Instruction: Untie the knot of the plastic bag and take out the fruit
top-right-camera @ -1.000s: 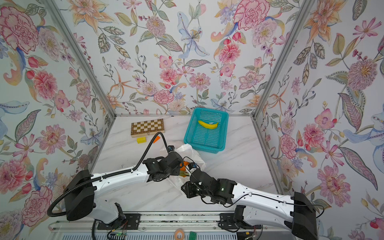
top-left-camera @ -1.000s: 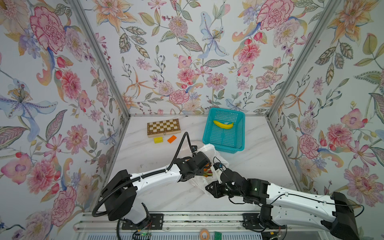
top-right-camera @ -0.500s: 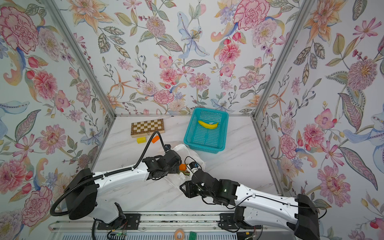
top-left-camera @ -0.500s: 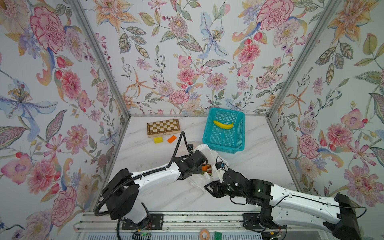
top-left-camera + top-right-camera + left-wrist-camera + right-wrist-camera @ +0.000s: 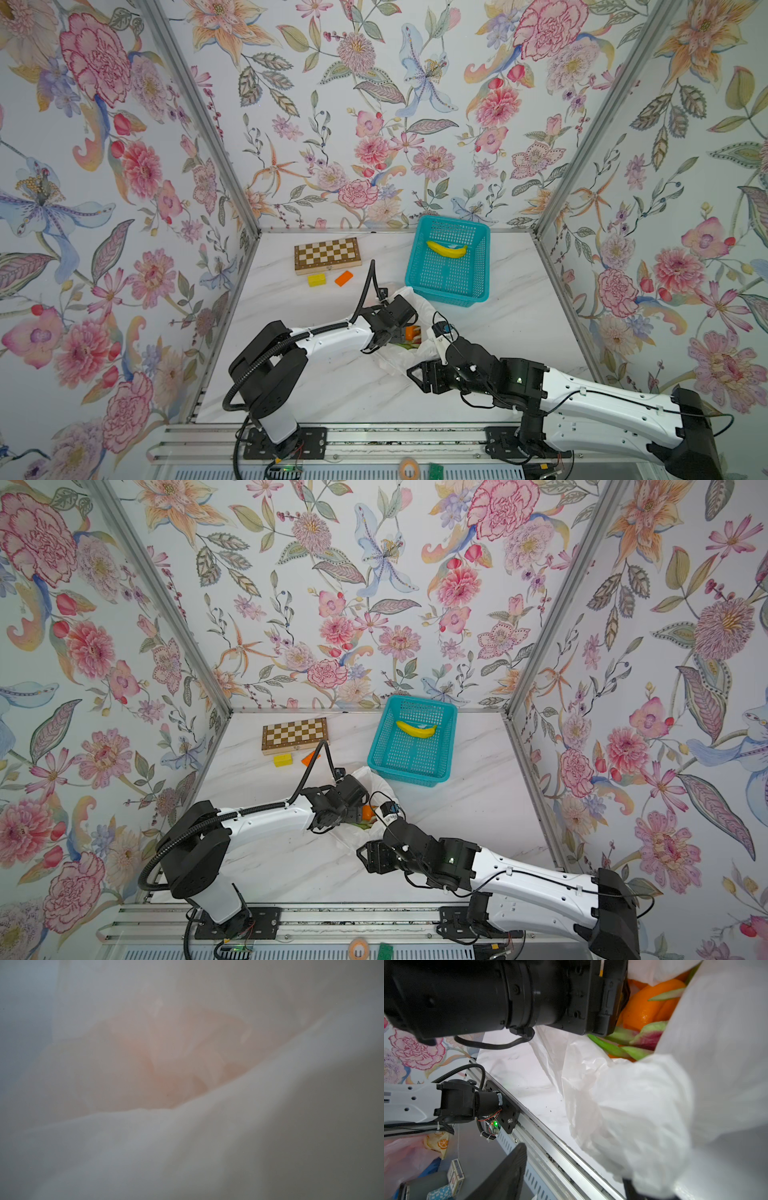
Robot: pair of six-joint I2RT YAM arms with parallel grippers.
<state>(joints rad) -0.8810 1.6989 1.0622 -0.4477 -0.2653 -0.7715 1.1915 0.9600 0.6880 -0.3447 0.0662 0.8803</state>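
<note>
Your left gripper (image 5: 401, 333) reaches into the plastic bag (image 5: 422, 305) beside the fruit (image 5: 410, 332) — film hides its opening. Your right gripper (image 5: 435, 337), at the bag's edge, is visibly open.

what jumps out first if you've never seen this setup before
The loud floral wallpaper on all three walls grabs the eye first. Next, the left arm and right arm meet over a crumpled white plastic bag near the middle of the marble table, with orange fruit showing between them. Toward the back right sits a teal basket holding a banana.
</note>
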